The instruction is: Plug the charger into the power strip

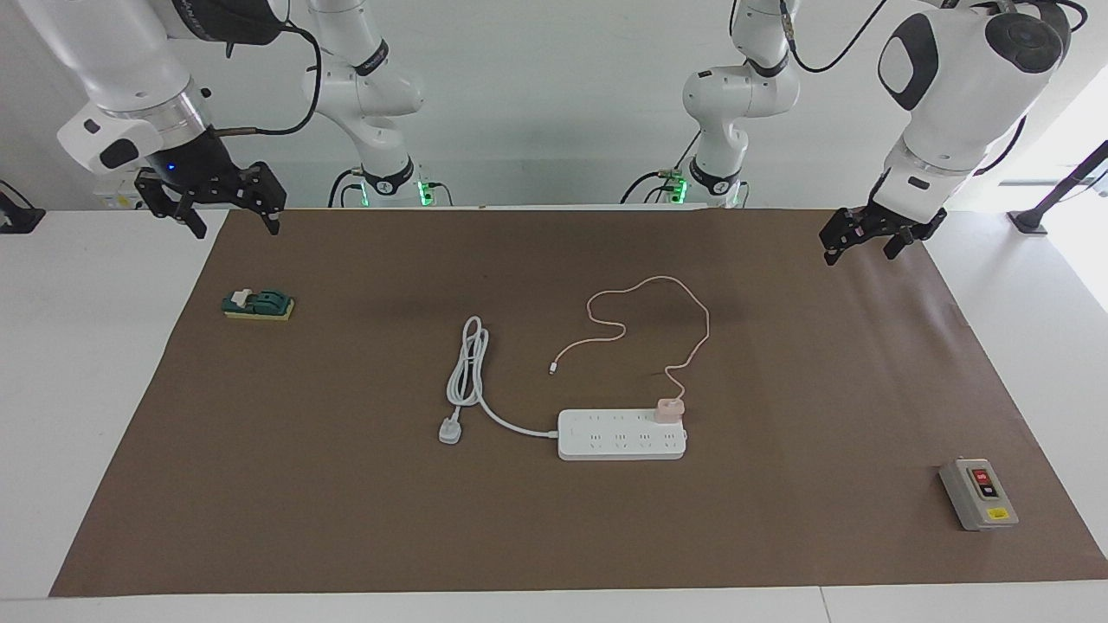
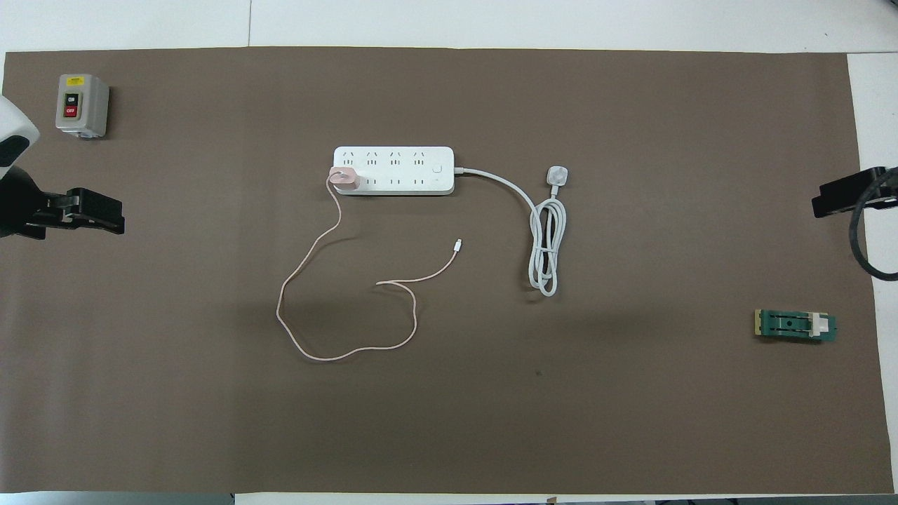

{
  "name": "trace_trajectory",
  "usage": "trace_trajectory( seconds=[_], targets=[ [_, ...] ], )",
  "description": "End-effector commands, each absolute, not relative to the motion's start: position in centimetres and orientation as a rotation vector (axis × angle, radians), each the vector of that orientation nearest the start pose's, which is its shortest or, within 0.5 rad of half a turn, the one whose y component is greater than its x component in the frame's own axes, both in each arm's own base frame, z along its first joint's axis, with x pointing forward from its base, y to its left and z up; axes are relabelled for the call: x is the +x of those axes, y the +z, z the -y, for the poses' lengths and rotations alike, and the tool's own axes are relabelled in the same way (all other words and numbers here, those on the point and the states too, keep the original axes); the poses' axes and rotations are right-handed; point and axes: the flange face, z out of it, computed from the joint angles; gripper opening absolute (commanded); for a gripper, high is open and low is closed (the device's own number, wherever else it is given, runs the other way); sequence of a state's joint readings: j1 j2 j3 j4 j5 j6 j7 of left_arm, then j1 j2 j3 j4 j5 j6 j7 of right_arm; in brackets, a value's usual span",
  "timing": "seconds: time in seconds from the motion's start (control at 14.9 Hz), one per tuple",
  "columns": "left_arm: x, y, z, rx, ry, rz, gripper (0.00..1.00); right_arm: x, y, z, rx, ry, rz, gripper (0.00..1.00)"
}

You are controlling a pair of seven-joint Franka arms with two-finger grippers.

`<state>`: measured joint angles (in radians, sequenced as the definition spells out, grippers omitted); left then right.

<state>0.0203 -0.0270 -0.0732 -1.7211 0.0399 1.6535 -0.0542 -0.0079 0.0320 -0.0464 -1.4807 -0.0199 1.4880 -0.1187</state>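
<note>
The white power strip [image 1: 621,434] lies flat mid-table; it also shows in the overhead view [image 2: 393,170]. The pale pink charger [image 1: 669,408] stands in a socket of the row nearer the robots, at the strip's end toward the left arm; it also shows in the overhead view [image 2: 344,178]. Its thin pink cable [image 1: 645,298] loops toward the robots, and its free tip [image 1: 551,370] lies on the mat. My left gripper [image 1: 861,253] hangs open and empty over the mat's edge at the left arm's end. My right gripper [image 1: 232,229] hangs open and empty over the mat's edge at the right arm's end.
The strip's thick white cord [image 1: 467,363] lies coiled beside it, ending in a white three-pin plug [image 1: 449,431]. A grey switch box with a red button [image 1: 978,493] stands toward the left arm's end. A green and yellow block [image 1: 258,305] lies near the right gripper. A brown mat [image 1: 346,502] covers the table.
</note>
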Motion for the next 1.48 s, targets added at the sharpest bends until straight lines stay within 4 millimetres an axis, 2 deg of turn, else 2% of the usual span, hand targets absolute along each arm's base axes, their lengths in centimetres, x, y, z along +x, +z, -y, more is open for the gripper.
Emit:
trace_trajectory(
  seconds=[0.0,0.2,0.67,0.94,1.41],
  targets=[
    [53.9,56.7,2.1,-3.108,0.070,-0.024,1.00,54.7,64.3,3.2,-3.141,0.051,0.070,1.00],
    [53.2,57.1,1.1,-3.104,0.115,0.006,0.99,54.7,64.3,3.4,-3.142,0.048,0.060,1.00],
    [54.1,58.5,1.9,-3.107,0.060,0.030,1.00,54.3,64.1,3.4,-3.137,0.101,0.062,1.00],
    [54.1,58.7,1.7,-3.114,0.043,0.047,1.00,54.3,64.1,3.4,-3.137,0.101,0.062,1.00],
    [53.7,58.0,2.8,-3.109,0.112,-0.008,1.00,54.3,64.1,3.4,-3.137,0.101,0.065,1.00]
  ],
)
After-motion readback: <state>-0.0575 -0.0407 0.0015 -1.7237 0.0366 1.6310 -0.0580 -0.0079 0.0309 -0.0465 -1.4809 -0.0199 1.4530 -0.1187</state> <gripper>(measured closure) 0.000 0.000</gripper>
